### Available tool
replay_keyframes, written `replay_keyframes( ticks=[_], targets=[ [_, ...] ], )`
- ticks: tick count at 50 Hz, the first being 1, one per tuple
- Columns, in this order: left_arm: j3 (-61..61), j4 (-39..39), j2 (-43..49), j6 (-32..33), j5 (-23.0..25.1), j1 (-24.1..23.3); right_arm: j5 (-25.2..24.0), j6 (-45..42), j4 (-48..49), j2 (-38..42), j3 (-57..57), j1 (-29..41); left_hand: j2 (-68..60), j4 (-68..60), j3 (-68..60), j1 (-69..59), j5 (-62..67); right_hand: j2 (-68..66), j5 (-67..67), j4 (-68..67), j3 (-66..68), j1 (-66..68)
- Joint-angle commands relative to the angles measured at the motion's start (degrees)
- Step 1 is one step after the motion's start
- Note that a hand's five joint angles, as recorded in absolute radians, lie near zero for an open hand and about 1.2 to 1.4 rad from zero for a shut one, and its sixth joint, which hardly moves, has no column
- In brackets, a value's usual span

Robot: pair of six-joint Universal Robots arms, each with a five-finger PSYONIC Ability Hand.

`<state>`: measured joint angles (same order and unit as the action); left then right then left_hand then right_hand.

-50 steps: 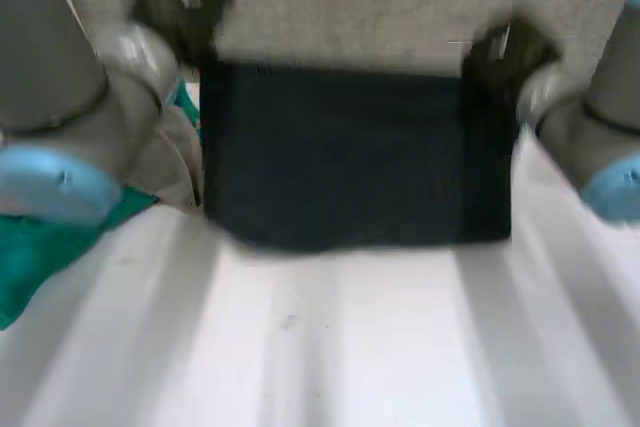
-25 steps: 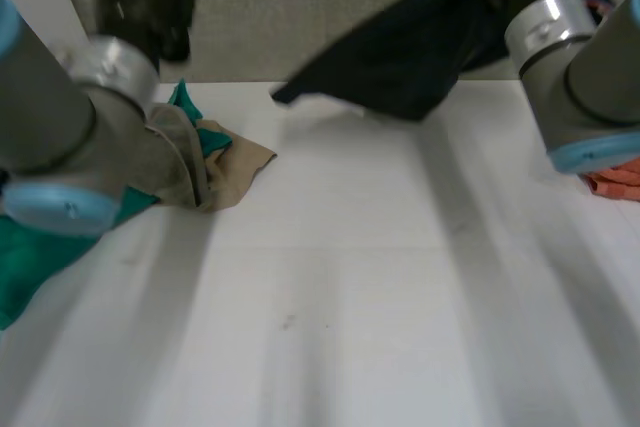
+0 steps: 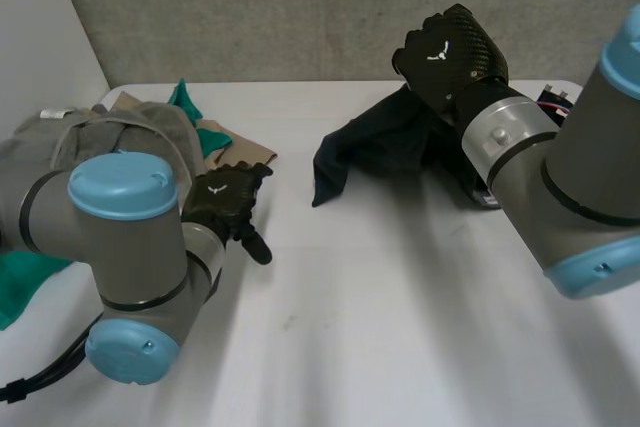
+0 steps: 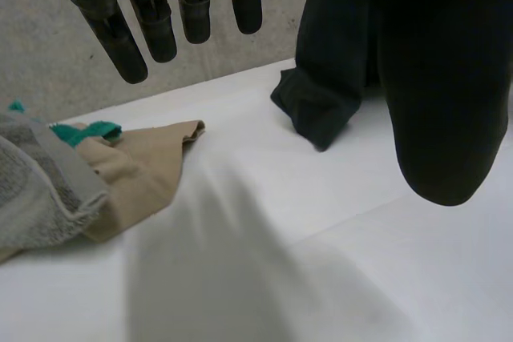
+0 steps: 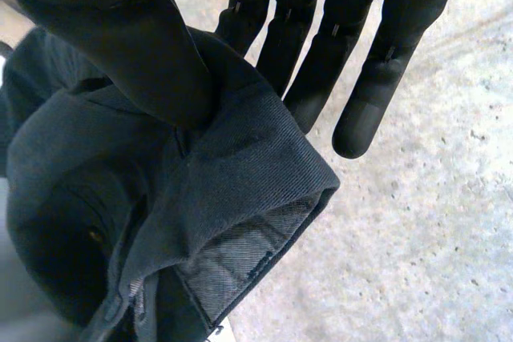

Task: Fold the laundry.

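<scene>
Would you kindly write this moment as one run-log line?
right hand: pinching dark garment, raised | left hand: open, empty, beside laundry pile | fold: not yet done

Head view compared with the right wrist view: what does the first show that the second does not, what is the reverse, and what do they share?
The head view adds: the left hand, open over the white table, beside a heap of grey cloth, tan cloth and green cloth. The right wrist view adds how the right hand grips: its thumb pinches the dark cloth, near the stitched hem, against straight fingers. Both share the right hand holding the dark cloth.
</scene>
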<state>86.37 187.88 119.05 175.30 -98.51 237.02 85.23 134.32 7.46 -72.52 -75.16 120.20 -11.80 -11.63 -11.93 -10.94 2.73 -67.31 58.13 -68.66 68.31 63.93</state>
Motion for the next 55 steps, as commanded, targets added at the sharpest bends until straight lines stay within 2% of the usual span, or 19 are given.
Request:
replay_keyframes(
  ticks=[1,6,13,15,17,19,21,22,25,29,30,32,33,37,41,47,55],
  targets=[
    [-1.99,-1.56,1.26,-5.31,-1.41,-1.92,-0.24,1.46,-2.19,-6.74,-4.55,2.75,1.59,1.42,1.72,0.73,-2.52,-12.69,11.87,-11.34,11.69,16.07],
    [-5.95,-2.08,4.34,-6.37,-2.04,-1.57,-0.24,2.87,-2.98,-11.32,-6.49,4.43,-0.43,-0.60,-0.30,-1.29,-0.50,-12.69,11.87,-11.34,11.69,16.07],
    [-11.04,-6.91,7.86,-10.67,-1.24,-1.83,-0.67,4.63,-5.18,-17.48,-7.72,6.89,-0.43,-0.60,-0.30,-1.29,-0.50,-12.69,11.87,-11.34,11.69,16.07],
    [-12.19,-8.23,8.82,-11.90,-1.51,-1.65,-0.94,5.24,-6.14,-19.24,-7.72,7.16,-4.10,-4.27,-3.98,-4.97,3.17,-12.69,11.87,-11.34,11.69,16.07],
    [-12.54,-9.28,9.35,-12.69,-1.68,-1.74,-1.20,5.86,-6.85,-20.38,-7.72,7.33,-10.65,-10.82,-10.52,-11.51,9.72,-12.69,11.87,-11.34,11.69,16.07],
    [-12.37,-10.60,9.71,-13.84,-1.42,-1.83,-1.38,6.74,-7.72,-21.52,-7.72,7.24,-27.27,-27.43,-27.14,-28.13,26.33,-12.69,11.87,-11.34,11.69,16.07],
    [-11.67,-10.87,9.36,-14.37,-1.86,-1.74,-1.38,7.35,-7.73,-21.88,-7.72,7.16,-46.75,-46.92,-46.62,-47.61,45.82,-12.69,11.87,-11.34,11.69,16.07],
    [-10.62,-10.78,8.14,-14.89,-2.38,-1.31,-1.20,7.62,-7.81,-22.05,-7.90,6.98,-65.50,-65.67,-65.38,-66.37,64.57,-12.69,11.87,-11.34,11.69,16.07],
    [-8.77,-11.31,3.92,-14.28,-3.79,0.01,-1.38,7.62,-7.90,-21.35,-8.51,5.14,-68.20,-68.37,-68.07,-69.06,67.27,-12.69,11.87,-11.34,11.69,16.07],
    [-3.68,-13.06,-8.28,-10.25,-4.15,2.82,-1.47,5.08,-8.95,-18.46,-8.78,-1.27,-68.20,-68.37,-68.07,-69.06,67.27,-12.69,11.87,-11.34,11.69,16.07],
    [-1.93,-14.29,-13.88,-7.10,-2.93,4.14,-1.55,3.68,-10.09,-17.49,-8.78,-3.28,-68.20,-68.37,-68.07,-69.06,67.27,-12.69,11.87,-11.34,11.69,16.07],
    [-0.60,-15.26,-19.36,-3.75,-1.34,5.28,-1.73,2.53,-11.59,-16.78,-8.60,-5.05,-68.20,-68.37,-68.07,-69.06,67.27,-12.69,11.87,-11.34,11.69,16.07],
    [0.54,-16.14,-24.43,0.18,0.84,6.42,-1.90,1.83,-12.81,-16.43,-8.34,-6.11,-68.20,-68.37,-68.07,-69.06,67.27,-12.69,11.87,-11.34,11.69,16.07],
    [1.78,-18.77,-34.82,8.45,6.56,9.33,-2.17,2.08,-14.84,-16.34,-7.81,-7.34,-68.20,-68.37,-68.07,-69.06,67.27,-12.69,11.87,-11.34,11.69,16.07],
    [1.78,-23.60,-40.47,13.83,8.33,11.35,-2.34,3.31,-16.16,-15.73,-7.90,-8.22,-68.20,-68.37,-68.07,-69.06,67.27,-12.69,11.87,-11.34,11.69,16.07],
    [0.55,-30.82,-36.27,20.43,8.77,11.53,-2.43,2.88,-19.67,-11.25,-7.90,-8.23,-68.20,-68.37,-68.07,-69.06,67.27,-12.69,11.87,-11.34,11.69,16.07],
    [-7.69,-30.83,-16.95,27.20,7.20,8.90,-1.64,-2.48,-21.18,1.57,-3.08,-7.61,-68.20,-68.37,-68.07,-69.06,67.27,-12.69,11.87,-11.34,11.69,16.07]
  ],
)
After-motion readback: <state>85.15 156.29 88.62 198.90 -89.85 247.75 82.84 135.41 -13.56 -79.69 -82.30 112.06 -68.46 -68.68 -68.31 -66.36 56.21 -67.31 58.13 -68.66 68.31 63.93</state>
